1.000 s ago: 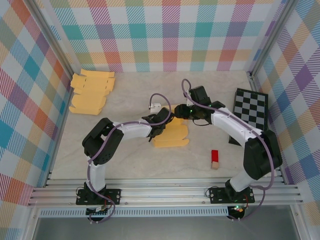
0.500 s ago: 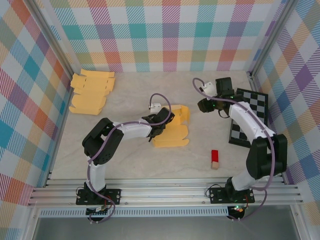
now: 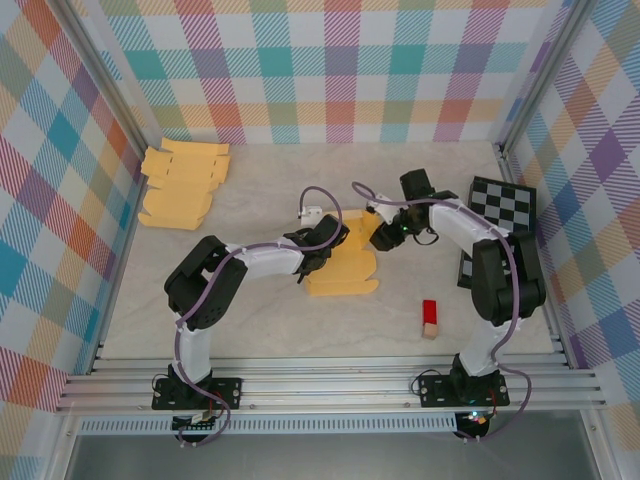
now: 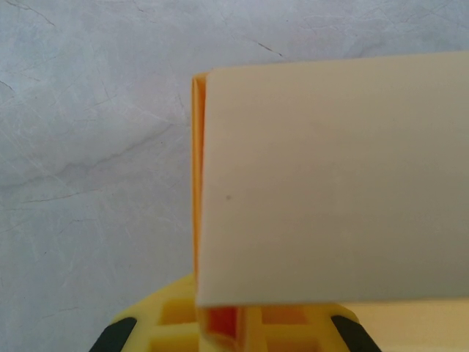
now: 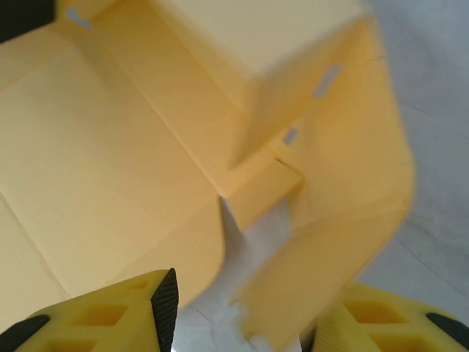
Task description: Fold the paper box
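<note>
Mid-table, the paper box (image 3: 343,268) lies half-formed, with one flap (image 3: 362,228) standing up at its far right corner. The left gripper (image 3: 326,238), jaws pinched tight on a pale panel (image 4: 330,183) at the box's left side, appears to anchor the sheet against sliding. The right gripper (image 3: 383,234) sits just right of the raised flap, jaws partway apart and straddling its curled edge without clamping it, seemingly placed to press that fold inward.

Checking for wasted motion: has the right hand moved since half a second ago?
Yes. The right hand has swung left, away from the checkerboard and back to the paper box's raised flap.
</note>
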`<state>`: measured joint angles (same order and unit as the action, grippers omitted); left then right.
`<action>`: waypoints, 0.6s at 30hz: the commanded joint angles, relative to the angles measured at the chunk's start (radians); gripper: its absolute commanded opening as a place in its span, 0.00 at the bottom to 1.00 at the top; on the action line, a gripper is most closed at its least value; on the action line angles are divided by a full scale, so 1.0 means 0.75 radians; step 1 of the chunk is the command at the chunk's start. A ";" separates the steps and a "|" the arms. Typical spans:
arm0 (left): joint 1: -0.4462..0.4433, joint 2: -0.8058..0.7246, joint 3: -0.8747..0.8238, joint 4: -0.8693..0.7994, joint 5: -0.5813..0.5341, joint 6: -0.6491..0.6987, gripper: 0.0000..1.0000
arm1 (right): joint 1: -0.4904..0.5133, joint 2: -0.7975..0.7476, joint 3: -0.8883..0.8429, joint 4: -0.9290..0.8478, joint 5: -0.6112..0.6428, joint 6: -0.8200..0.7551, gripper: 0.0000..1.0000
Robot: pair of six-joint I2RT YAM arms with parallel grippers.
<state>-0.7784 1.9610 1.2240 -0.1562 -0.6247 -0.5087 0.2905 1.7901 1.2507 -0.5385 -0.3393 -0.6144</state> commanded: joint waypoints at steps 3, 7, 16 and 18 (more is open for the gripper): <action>-0.019 0.044 0.026 -0.078 0.050 0.036 0.00 | 0.051 0.013 0.037 0.066 -0.084 0.006 0.48; -0.018 0.048 0.029 -0.076 0.062 0.044 0.00 | 0.071 0.008 0.083 0.060 -0.105 0.017 0.47; -0.016 0.043 0.025 -0.074 0.069 0.062 0.00 | -0.071 -0.113 0.100 -0.010 0.025 -0.121 0.49; -0.016 0.044 0.024 -0.068 0.077 0.076 0.00 | -0.110 -0.127 0.089 0.002 0.079 -0.176 0.49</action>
<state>-0.7780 1.9648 1.2297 -0.1547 -0.6132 -0.4988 0.2474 1.7493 1.2865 -0.5388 -0.3115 -0.6632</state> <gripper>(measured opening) 0.079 0.491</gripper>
